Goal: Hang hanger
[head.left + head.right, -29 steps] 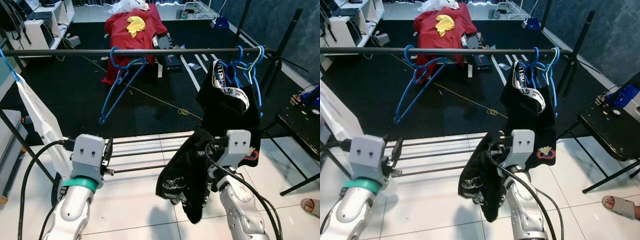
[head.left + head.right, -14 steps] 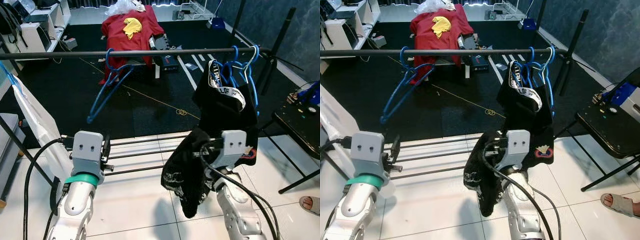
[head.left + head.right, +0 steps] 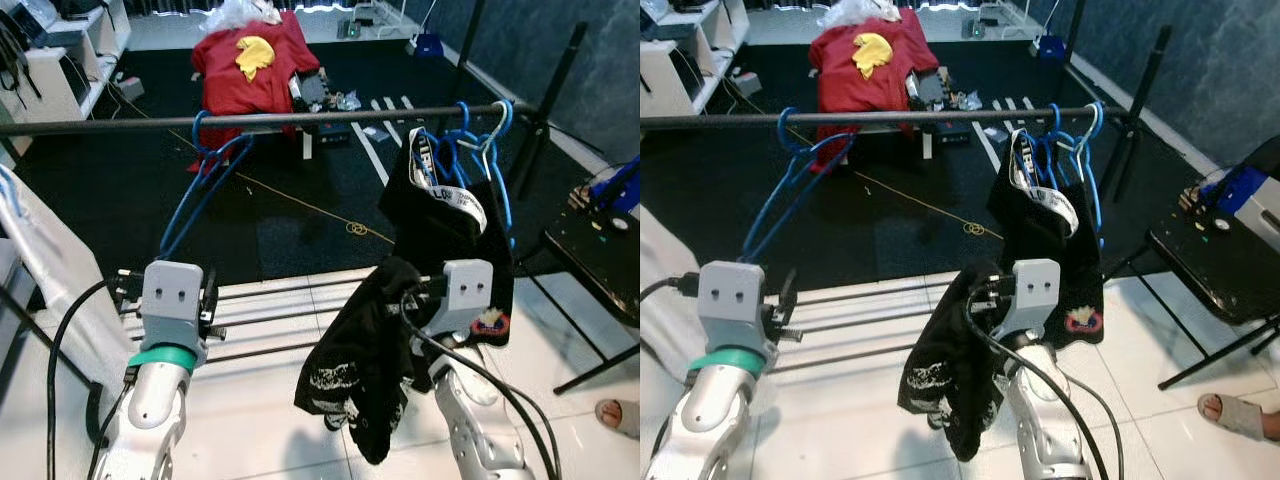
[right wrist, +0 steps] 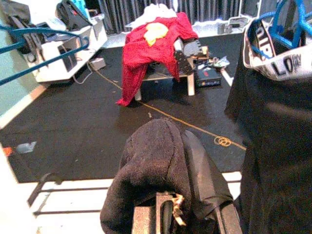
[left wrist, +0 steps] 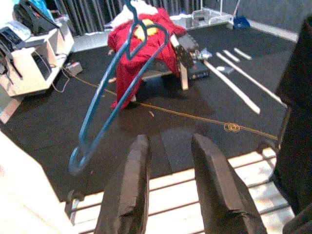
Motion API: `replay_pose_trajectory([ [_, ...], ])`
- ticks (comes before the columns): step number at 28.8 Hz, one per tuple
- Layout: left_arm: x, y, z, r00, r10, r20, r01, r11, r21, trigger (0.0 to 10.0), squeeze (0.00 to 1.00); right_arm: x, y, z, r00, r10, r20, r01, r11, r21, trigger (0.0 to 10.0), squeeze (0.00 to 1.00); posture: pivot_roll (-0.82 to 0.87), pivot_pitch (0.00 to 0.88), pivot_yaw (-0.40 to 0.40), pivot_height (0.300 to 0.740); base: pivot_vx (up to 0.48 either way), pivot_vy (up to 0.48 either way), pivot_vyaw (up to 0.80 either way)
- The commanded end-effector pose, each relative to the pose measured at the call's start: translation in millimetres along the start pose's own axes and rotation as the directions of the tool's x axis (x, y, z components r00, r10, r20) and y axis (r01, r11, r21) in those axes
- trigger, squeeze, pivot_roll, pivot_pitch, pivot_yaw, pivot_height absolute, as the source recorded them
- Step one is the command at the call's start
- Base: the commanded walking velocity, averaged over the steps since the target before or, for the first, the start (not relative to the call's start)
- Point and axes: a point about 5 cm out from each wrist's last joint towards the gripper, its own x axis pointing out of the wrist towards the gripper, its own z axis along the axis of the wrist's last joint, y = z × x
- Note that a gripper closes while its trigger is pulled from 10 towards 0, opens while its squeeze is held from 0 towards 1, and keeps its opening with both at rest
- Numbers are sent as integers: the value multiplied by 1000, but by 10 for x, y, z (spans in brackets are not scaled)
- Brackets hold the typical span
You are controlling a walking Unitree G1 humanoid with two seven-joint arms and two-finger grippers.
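- Hanging from the long dark horizontal clothes rail (image 3: pixel 300 118), an empty blue plastic hanger (image 3: pixel 200 185) sits near the rail's left part, tilted, with its lower end swung toward the robot's left.
- At the right end of the same rail, a bunch of blue hangers (image 3: pixel 480 140) carries a black garment with a white lettered waistband (image 3: pixel 445 215).
- The right pincer (image 4: pixel 168 214) is wrapped in a black knitted cloth (image 3: pixel 360 360), which hangs down below the wrist in the head views; the right wrist view shows the cloth draped over the fingers, so I cannot tell if they are apart or together.
- The left pincer (image 5: pixel 170 190) is raised in front of the low bars of the rack, and the left wrist view shows its two black fingers (image 5: pixel 129 190) apart with nothing between them; the empty blue hanger hangs beyond them, not touching.
- The wrist and head views show the dark curtains (image 4: pixel 161 7) at the far wall.
- The floor near the robot is white glossy tile (image 3: pixel 250 400), and farther away lies a black mat (image 3: pixel 130 190).
- On the mat stands a low bench covered with a red cloth with a yellow patch (image 3: pixel 250 65).
- A yellow cord (image 3: pixel 320 210) crosses the mat.
- A black folding chair (image 3: pixel 1230 270) stands at the right, and a person's sandalled foot (image 3: pixel 1235 412) is near it.
- White furniture (image 3: pixel 60 60) stands at the far left.
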Motion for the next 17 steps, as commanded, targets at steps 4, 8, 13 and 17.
replay_pose_trajectory([
  [4,-13,28,-69,999,13,-34,-13,1000,19,10000,0,27,44,62,999,19,39,-19,1000,-1,0,0,-60,25,30,740,448,0,0],
  [8,-8,37,-60,999,18,-30,-17,1000,18,10000,0,32,44,60,999,20,39,-19,1000,-3,0,0,-58,23,29,740,352,0,0],
  [13,-21,64,20,1000,20,15,-20,1000,2,10000,0,46,58,56,999,24,36,-24,1000,-7,0,0,-52,23,28,740,169,0,0],
  [17,-73,79,130,997,-2,75,3,1000,-22,10000,0,51,73,45,999,34,31,-34,999,-12,471,0,-47,23,28,740,0,0,0],
])
